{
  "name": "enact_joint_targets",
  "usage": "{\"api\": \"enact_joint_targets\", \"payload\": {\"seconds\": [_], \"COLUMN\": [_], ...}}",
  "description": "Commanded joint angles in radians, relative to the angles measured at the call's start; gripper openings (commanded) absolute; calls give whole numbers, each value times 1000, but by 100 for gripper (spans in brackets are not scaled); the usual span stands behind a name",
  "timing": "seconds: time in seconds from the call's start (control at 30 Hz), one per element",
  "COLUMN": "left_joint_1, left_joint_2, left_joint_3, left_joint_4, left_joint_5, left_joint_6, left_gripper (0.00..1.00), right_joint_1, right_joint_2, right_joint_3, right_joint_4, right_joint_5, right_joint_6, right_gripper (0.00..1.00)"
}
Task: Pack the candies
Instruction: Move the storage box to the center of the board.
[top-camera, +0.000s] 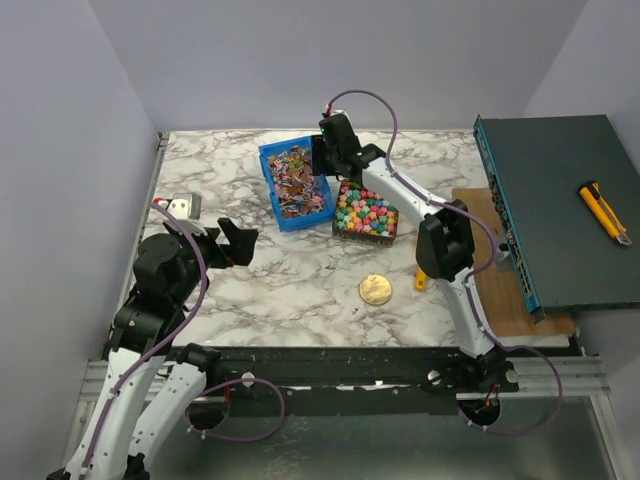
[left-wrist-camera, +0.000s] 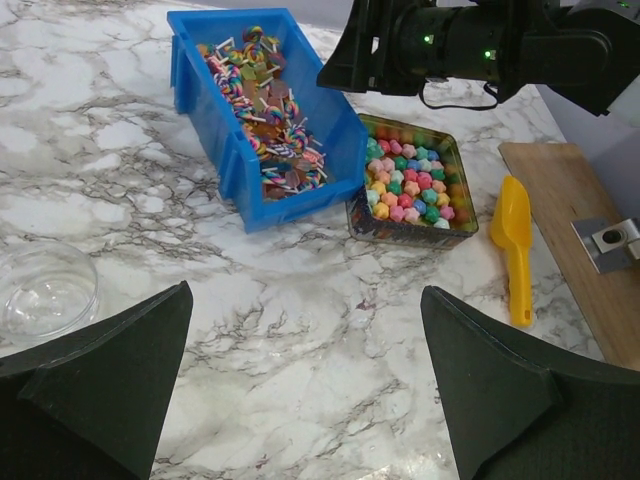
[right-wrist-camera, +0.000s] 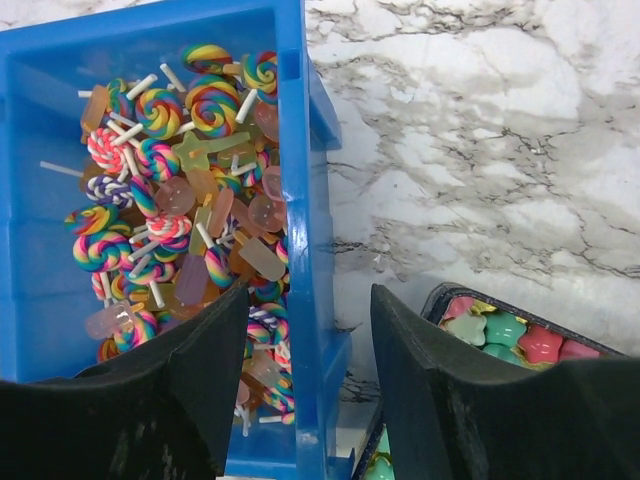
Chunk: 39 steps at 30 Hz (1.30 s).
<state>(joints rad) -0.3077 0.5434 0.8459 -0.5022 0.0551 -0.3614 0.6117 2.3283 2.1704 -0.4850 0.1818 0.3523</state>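
While the right gripper (top-camera: 322, 158) hangs with jaws half open over the right wall of the blue bin (left-wrist-camera: 290, 205), the candies (top-camera: 365, 212) lie in two places. Swirled lollipops (right-wrist-camera: 160, 110) fill that bin, and chunky pink, yellow, green and blue pieces (left-wrist-camera: 410, 185) fill the dark tray (left-wrist-camera: 412, 232) just beside it. The left gripper (left-wrist-camera: 305, 290) gapes wide and empty above the marble table (left-wrist-camera: 300, 340), near a glass bowl (left-wrist-camera: 45, 290).

Marble table (top-camera: 300, 290) carries a blue bin (left-wrist-camera: 232, 165) directly beneath the right gripper (top-camera: 320, 158), with a dark tray (left-wrist-camera: 410, 232) just right of it; gold lid (top-camera: 375, 290) and yellow scoop (left-wrist-camera: 515, 240) lie nearer that arm's base, beside a wooden board (left-wrist-camera: 565, 220); a clear bowl (left-wrist-camera: 45, 290) sits left of the left gripper (top-camera: 238, 242)
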Motion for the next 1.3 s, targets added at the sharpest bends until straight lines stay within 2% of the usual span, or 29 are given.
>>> {"api": "enact_joint_targets", "payload": {"seconds": [0.0,0.1,0.2,0.47,0.93,1.27], "left_joint_1": [25,33,38,45,47,46], "left_joint_2": [6,7,10,13,17,22], "left_joint_3": [-8,-10,-9,-11,-13,-13], "left_joint_4": [23,24,26,28,32,31], "left_joint_5": [64,70,76,89,112,118], "left_joint_6": [-16,-16,-19,-19,-19,-19], "left_gripper": [99,99,99,99,99,99], "right_joint_1": [-2,-1,-2,-2,28,87], "right_joint_2": [52,64,68,30,-158,-251], "right_joint_3": [54,54,49,-12,-317,-453], "right_joint_4": [-38,-38,-40,-25,105,150], "right_joint_5": [-31,-33,-42,-70,-148,-142], "right_joint_6": [3,3,6,14,5,71], "right_gripper": [53,47,38,1,1,1]}}
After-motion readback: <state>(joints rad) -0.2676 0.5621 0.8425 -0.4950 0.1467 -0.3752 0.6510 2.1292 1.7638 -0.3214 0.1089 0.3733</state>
